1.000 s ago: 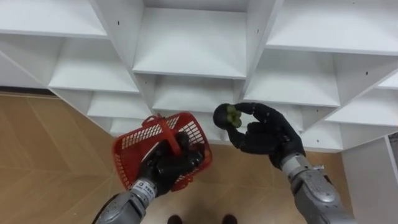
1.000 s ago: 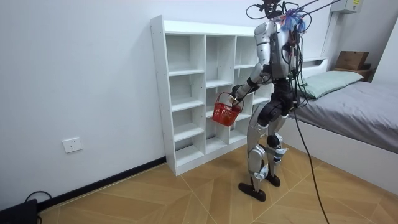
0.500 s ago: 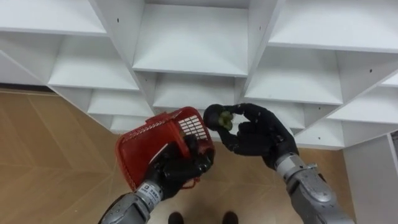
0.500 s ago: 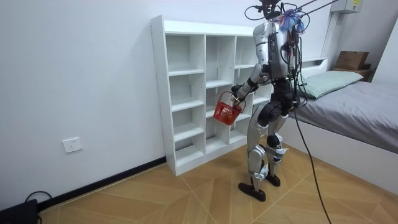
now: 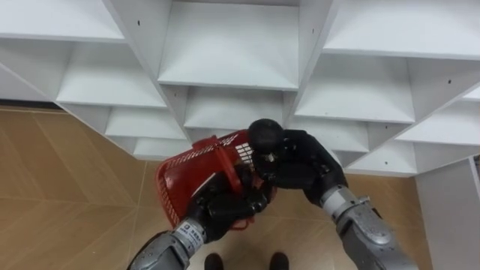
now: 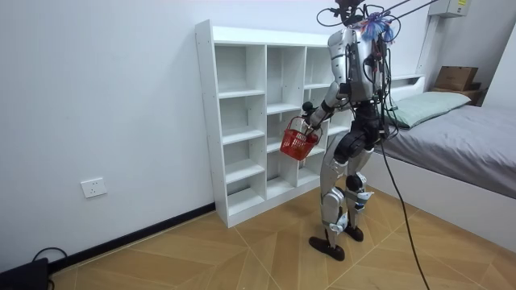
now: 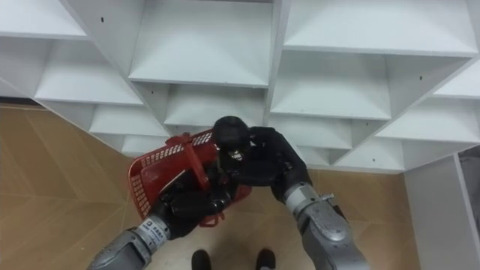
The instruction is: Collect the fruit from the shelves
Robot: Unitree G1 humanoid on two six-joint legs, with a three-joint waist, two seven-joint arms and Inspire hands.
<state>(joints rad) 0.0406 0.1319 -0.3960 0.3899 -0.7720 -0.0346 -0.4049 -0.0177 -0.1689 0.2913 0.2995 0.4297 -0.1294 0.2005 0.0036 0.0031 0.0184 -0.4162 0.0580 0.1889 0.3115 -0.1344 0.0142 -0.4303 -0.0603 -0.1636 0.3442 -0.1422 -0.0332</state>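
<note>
Before closet (image 5: 232, 56) | left robot hand (image 5: 225, 208) clasps basket (image 5: 187, 176) tipped toward right robot hand (image 5: 296, 161) (grip unclear)

A white open-shelved closet (image 6: 205, 121) stands against a plain white wall (image 6: 105, 97) on a light herringbone wooden floor (image 6: 242, 254), with a grey-covered bed (image 6: 472, 145) at the room view's right.
</note>
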